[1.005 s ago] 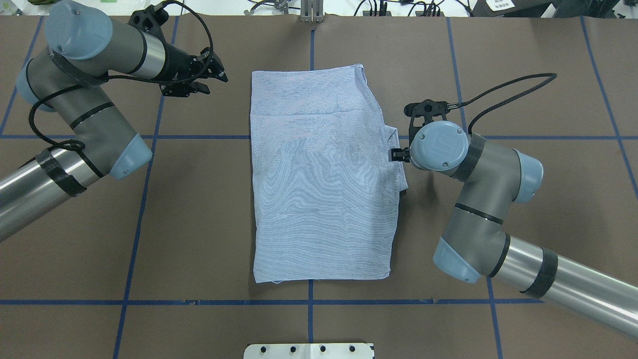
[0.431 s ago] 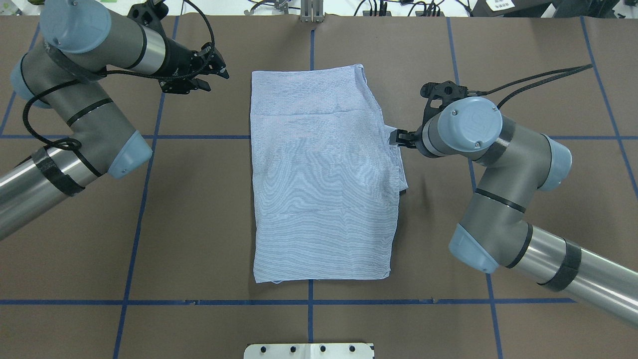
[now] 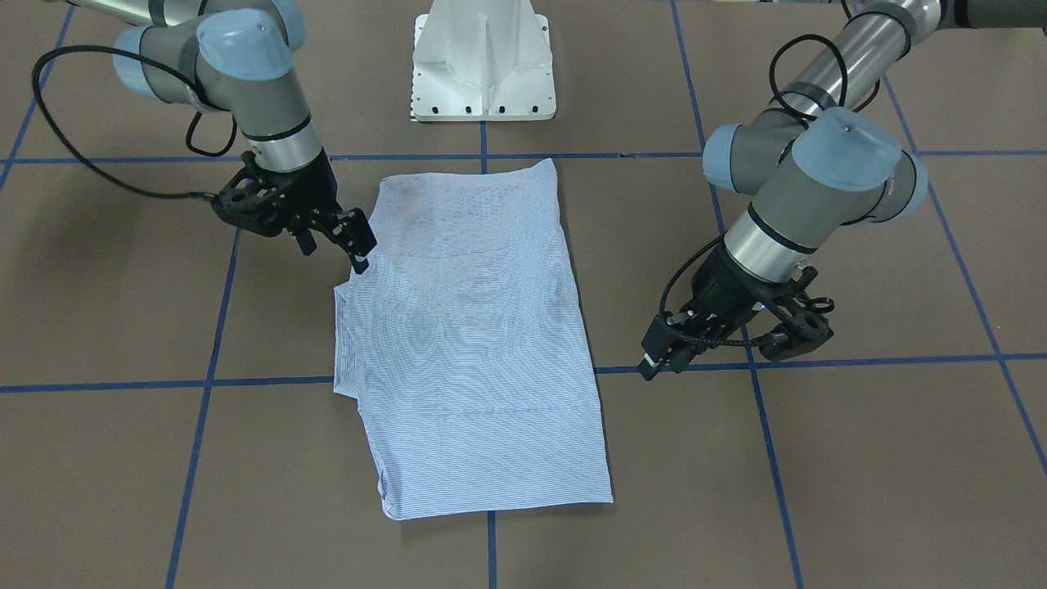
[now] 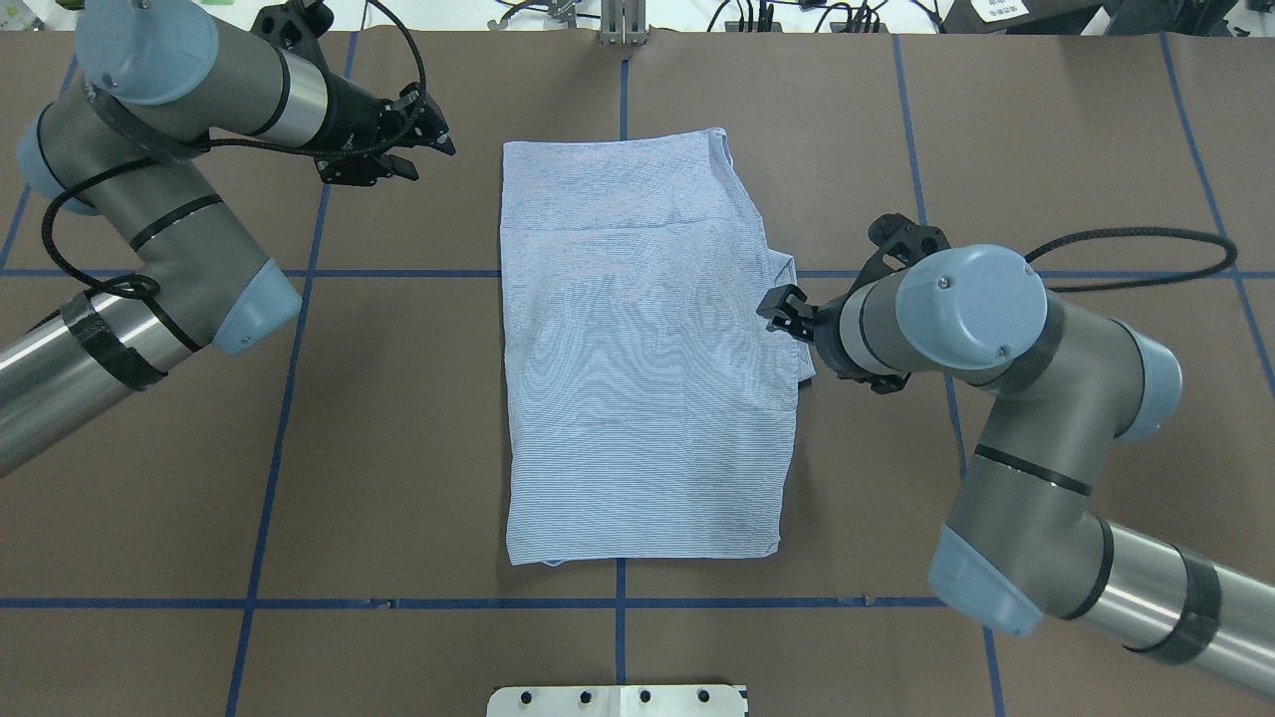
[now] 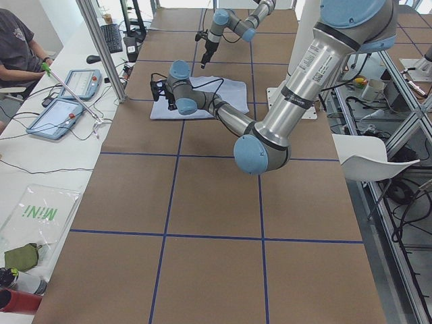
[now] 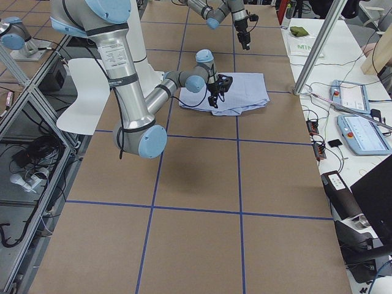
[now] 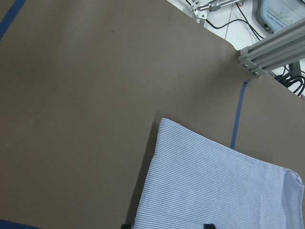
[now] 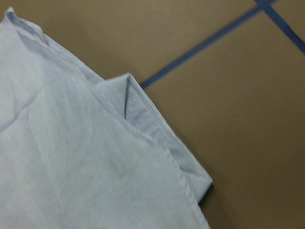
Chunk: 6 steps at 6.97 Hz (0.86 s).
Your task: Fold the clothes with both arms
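Note:
The light blue striped shirt (image 4: 637,349) lies folded into a tall rectangle, flat on the brown table's middle; it also shows in the front view (image 3: 474,352). My right gripper (image 4: 782,311) hovers at the shirt's right edge, by a small folded flap (image 8: 128,95), jaws apart and holding nothing; in the front view it (image 3: 348,245) is at the cloth's edge. My left gripper (image 4: 428,147) is open and empty, off the shirt's far left corner (image 7: 164,124), with bare table between them. In the front view it (image 3: 652,364) hangs well above the table.
The white pedestal base (image 3: 483,65) stands at the robot's side of the table. Blue tape lines (image 4: 398,603) grid the brown surface. A metal bracket (image 4: 623,25) and cables sit at the far edge. An operator (image 5: 20,47) and tablets are beyond the table's far side.
My right arm turned its wrist; the gripper rose and still hovers at the shirt's right edge. My left arm stayed almost still. The shirt has not moved.

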Tool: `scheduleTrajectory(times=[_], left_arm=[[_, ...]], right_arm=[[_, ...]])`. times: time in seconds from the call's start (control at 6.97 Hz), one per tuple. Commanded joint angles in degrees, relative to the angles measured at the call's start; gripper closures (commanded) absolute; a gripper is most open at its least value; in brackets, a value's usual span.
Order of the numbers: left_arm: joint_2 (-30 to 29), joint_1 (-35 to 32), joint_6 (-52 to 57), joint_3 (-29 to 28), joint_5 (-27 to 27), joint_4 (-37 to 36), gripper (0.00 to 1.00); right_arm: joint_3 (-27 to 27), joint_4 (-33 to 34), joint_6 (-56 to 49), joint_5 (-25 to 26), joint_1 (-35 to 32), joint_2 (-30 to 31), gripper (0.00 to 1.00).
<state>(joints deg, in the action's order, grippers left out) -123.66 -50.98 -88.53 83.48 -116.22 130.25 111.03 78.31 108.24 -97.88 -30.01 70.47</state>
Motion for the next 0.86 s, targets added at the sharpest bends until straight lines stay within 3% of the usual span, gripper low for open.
scheduleTrajectory(times=[0.0,0.29,0.72], left_arm=[[0.1,-0.1,0.1,-0.1,0.0,0.0,0.42],[0.1,-0.1,-0.2,0.0,0.0,0.0,0.42],[0.1,0.0,-0.4,0.5,0.2,0.0,0.42]], right_arm=[[2.8,0.1,21.6,2.9,7.6,1.7,0.01],[2.7,2.0,28.4,8.3,13.6,1.6,0.02],[2.1,5.0,29.0,10.4,17.7,1.6,0.02]])
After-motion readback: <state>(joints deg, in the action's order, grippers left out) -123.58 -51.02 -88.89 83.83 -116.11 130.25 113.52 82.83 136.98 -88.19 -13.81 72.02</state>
